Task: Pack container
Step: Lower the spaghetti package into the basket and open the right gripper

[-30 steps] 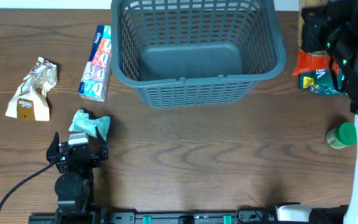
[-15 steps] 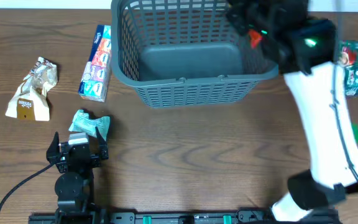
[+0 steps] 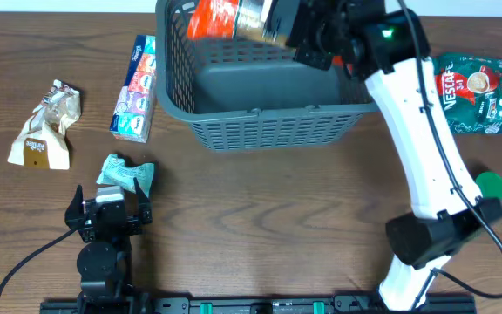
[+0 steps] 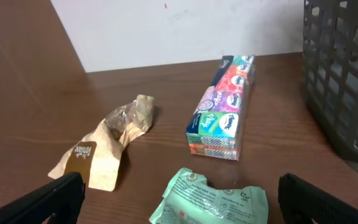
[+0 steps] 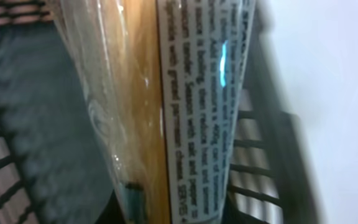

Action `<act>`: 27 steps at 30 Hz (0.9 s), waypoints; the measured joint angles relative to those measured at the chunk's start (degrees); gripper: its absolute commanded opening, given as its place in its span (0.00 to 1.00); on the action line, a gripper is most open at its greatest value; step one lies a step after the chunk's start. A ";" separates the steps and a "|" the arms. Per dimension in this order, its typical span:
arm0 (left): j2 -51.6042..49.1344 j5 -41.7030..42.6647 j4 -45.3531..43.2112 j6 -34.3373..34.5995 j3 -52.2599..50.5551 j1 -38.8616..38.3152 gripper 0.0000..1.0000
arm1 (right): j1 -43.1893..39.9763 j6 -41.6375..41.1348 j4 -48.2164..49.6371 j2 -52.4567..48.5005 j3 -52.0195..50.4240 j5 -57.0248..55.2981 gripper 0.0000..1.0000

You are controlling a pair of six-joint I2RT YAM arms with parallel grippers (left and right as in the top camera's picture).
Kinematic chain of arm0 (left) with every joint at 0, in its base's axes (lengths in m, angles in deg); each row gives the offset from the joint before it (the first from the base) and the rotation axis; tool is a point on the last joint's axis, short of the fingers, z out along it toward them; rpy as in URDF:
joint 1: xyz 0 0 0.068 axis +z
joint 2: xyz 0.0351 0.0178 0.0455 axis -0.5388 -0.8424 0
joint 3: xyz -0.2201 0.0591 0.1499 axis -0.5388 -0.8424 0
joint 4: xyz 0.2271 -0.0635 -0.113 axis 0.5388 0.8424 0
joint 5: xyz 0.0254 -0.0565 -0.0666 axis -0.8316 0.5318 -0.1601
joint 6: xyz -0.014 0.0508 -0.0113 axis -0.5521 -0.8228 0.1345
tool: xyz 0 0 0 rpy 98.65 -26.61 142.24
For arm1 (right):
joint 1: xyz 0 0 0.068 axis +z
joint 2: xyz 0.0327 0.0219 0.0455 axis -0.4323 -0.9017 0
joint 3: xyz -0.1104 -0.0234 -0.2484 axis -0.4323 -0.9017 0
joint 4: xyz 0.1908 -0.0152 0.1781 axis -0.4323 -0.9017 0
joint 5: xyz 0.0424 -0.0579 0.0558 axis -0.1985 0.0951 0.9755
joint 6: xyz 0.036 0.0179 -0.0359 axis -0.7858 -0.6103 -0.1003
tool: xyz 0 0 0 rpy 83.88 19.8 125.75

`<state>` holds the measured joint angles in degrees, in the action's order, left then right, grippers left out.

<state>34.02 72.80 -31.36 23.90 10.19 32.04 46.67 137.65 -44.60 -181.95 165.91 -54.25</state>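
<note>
Overhead, the container (image 3: 277, 131) sits at twelve o'clock on the table (image 3: 277, 218), and the part of its floor that shows is bare. The right gripper (image 3: 290, 33) hangs above the basket's one o'clock side, jaws clamped on an orange-and-clear packet (image 3: 229, 17) that juts out over the eleven o'clock corner. The right wrist view shows the packet's clear film and printed panel, with the lattice wall behind. This looks like the drop step for a first item. The next move calls for lowering the packet inside the walls, then parting the jaws so that it lands on the floor rather than catching the rim. The left gripper (image 3: 110, 202) rests at eight o'clock, jaws wide apart and empty. A green packet (image 3: 127, 174) lies just ahead of it, a likely next pick.
</note>
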 measured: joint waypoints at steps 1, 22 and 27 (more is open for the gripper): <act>0.00 0.00 0.00 -0.02 0.00 0.00 0.98 | 0.00 0.48 -1.18 -0.63 0.00 0.48 0.01; 0.00 0.00 0.00 0.00 0.00 0.00 0.99 | -3.63 3.96 -9.99 -8.20 -0.17 1.97 0.01; 0.00 0.00 -0.02 0.00 0.00 0.00 0.98 | -3.06 5.60 -10.64 -8.22 -0.24 2.40 0.01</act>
<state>34.02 72.80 -31.38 23.90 10.19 32.04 43.61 143.25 -55.24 -190.17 165.67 -51.85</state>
